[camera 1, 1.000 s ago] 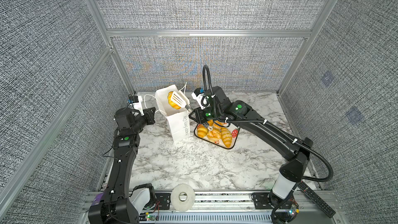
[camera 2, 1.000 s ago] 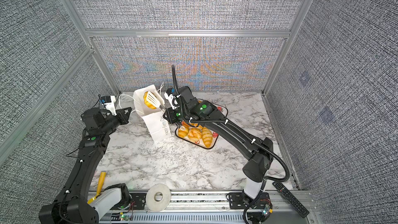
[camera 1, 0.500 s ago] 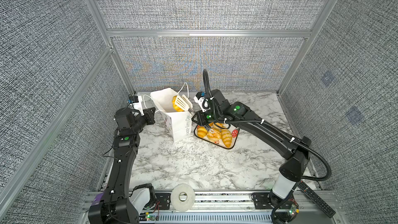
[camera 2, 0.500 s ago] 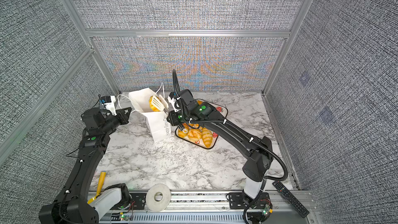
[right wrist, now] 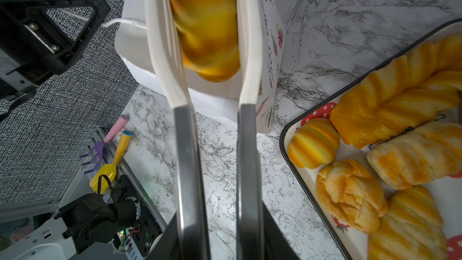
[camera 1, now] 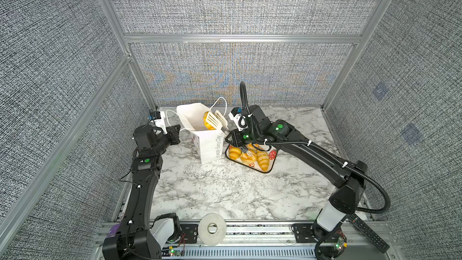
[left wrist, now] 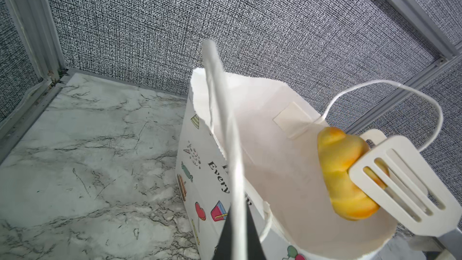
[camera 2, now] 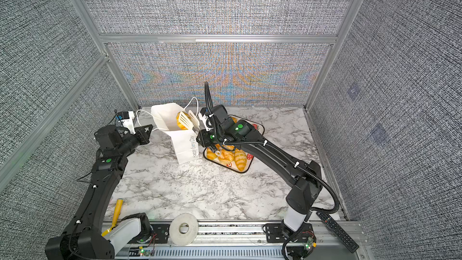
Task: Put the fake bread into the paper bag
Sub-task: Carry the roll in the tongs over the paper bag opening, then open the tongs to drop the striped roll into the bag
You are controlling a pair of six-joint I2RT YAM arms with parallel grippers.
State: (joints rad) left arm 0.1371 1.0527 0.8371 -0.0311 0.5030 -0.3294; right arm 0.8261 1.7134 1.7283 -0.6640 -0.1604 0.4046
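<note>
The roll (left wrist: 342,171) looks light, glossy and probably squashy, so it may slip unless pinched across its middle, as the white tongs (left wrist: 400,191) pinch it now in the open mouth of the paper bag (camera 1: 208,143), far on the counter (camera 1: 225,191). The right fingers (right wrist: 276,243) clamp the tongs' metal arms. The left fingers (left wrist: 253,245) are closed tight on a cord handle (left wrist: 220,121), steadying the thin, tippy bag. The other handle loops beside the blades, a likely snag. More pastries (right wrist: 400,151) crowd the tray (right wrist: 311,181) just right.

The paper bag (camera 1: 210,146) stands just left of the tray (camera 1: 272,155)
</note>
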